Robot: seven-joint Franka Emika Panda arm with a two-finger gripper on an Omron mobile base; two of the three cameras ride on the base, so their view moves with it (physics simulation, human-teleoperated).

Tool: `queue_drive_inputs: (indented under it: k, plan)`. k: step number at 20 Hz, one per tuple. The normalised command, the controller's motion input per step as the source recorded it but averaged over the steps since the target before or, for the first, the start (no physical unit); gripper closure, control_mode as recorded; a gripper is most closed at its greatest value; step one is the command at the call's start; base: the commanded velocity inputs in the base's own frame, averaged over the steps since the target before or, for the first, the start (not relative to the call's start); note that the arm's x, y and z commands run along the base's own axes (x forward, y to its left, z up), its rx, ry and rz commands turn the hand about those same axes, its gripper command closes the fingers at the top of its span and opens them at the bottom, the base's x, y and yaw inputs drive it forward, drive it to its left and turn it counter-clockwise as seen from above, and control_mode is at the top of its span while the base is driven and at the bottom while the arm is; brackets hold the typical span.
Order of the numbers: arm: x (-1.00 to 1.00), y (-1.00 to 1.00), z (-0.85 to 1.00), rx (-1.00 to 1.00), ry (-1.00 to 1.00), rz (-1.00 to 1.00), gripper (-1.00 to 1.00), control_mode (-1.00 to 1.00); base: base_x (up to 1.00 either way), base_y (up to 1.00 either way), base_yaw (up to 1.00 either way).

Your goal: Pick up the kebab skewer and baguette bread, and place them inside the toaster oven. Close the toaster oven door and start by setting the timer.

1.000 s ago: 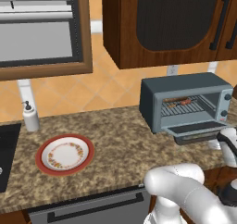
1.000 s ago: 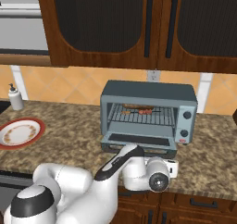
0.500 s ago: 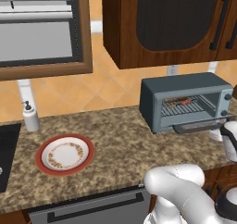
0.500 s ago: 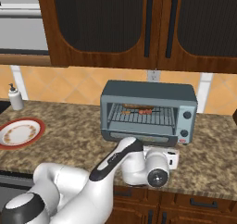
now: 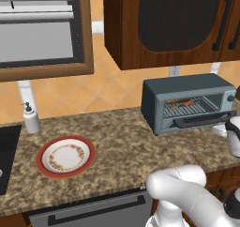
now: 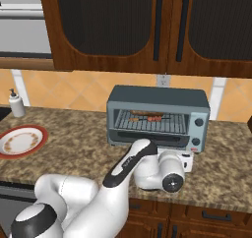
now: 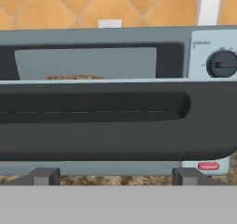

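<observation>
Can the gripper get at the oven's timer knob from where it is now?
Probably not. The gripper hangs open just in front of the half-raised oven door, and the timer knob sits on the uncovered right strip, with the door between them. The door would likely need shutting first.

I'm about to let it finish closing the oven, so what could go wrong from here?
The blue-grey drop-down door is only partly raised; the open claw sits low beneath it and could slip off, letting it drop again. The food on the wire rack lies near the back and might be jarred. The round dark timer knob is off to one side, so the reach could clip the door.
</observation>
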Motion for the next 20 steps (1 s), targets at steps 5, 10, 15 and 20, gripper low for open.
queue_drive_inputs:
  k: [5, 10, 15, 20]
  plan:
    - [0.38, 0.07, 0.16, 0.00, -0.02, 0.04, -1.00, -1.00, 0.00, 0.00, 0.00]
    - [0.32, 0.11, 0.05, 0.00, -0.01, 0.03, -1.00, -1.00, 0.00, 0.00, 0.00]
    - [0.35, 0.18, 0.04, 0.00, -0.01, 0.01, -1.00, -1.00, 0.00, 0.00, 0.00]
    - [0.34, 0.14, 0.01, 0.00, 0.00, 0.01, -1.00, -1.00, 0.00, 0.00, 0.00]
